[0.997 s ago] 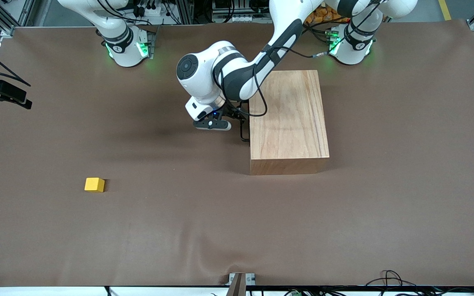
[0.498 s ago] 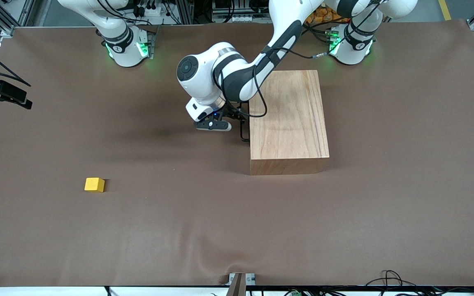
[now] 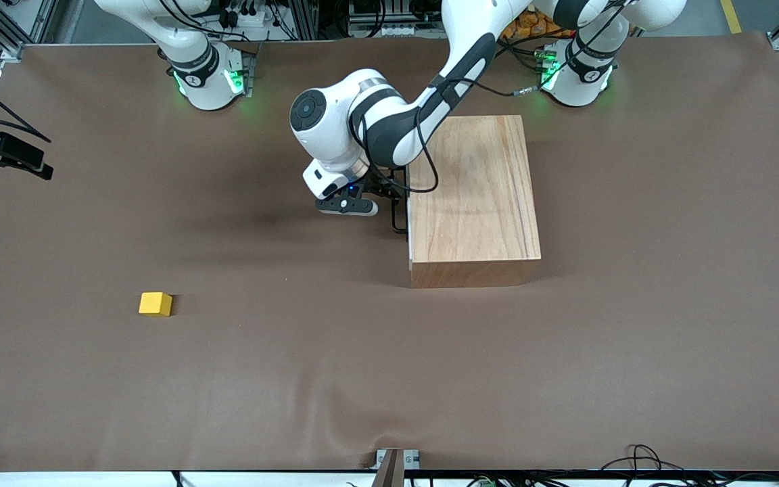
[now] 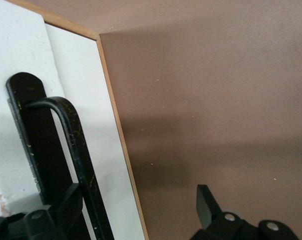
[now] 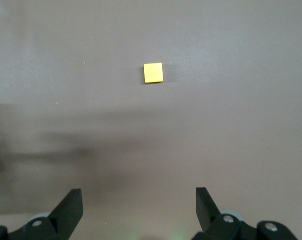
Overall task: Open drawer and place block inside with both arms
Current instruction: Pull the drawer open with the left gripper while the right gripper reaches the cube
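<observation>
Left arm reaches from its base across to the large plain wooden box (image 3: 474, 199); left black two-finger gripper (image 3: 389, 196) sits at the box's front panel, at the thin black wire handle (image 4: 75, 165). In the left wrist view one finger (image 4: 55, 215) lies against the handle bar, the other finger (image 4: 208, 205) stands well apart over the brown table cover (image 3: 389, 379), so jaws spread, handle between them, not clamped. Pale front panel of the drawer (image 4: 85, 150) stands slightly out from the box.

Small bright yellow cube block (image 3: 155, 304) sits on the cover toward the right arm's end, nearer the front camera than the box, well apart from it.

Right arm waits; right gripper (image 5: 139, 207) released, hanging over the cover with the block (image 5: 153, 73) in its view.
</observation>
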`<state>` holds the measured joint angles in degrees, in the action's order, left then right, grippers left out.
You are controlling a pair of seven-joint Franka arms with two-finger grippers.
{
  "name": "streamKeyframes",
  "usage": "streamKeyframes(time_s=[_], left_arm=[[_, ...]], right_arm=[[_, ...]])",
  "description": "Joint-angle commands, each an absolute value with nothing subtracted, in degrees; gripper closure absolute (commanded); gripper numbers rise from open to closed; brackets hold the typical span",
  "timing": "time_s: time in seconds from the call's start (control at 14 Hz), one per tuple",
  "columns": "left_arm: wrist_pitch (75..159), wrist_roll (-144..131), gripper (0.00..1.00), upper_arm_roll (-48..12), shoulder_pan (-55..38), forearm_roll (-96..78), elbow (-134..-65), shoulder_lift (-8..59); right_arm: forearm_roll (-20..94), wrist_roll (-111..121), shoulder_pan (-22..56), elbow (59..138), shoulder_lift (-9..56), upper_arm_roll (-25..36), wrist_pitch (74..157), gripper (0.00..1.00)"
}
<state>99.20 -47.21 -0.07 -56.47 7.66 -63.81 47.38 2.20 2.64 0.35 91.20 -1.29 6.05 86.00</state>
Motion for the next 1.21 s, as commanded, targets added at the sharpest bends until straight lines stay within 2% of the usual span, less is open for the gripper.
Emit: streamKeyframes(time_s=[0.0, 1.14], left_arm=[[101.5, -47.55, 0.0, -0.17, -56.86, 6.86, -62.05, 48.34], [110.92, -49.66, 0.0, -0.97, -58.09, 5.89, -62.05, 48.78]], right_arm=[[2.2, 3.08, -0.35, 91.49, -1.67, 5.71, 85.69, 0.0], [2.2, 2.99, -0.44, 91.49, -1.49, 5.71, 85.69, 0.0]])
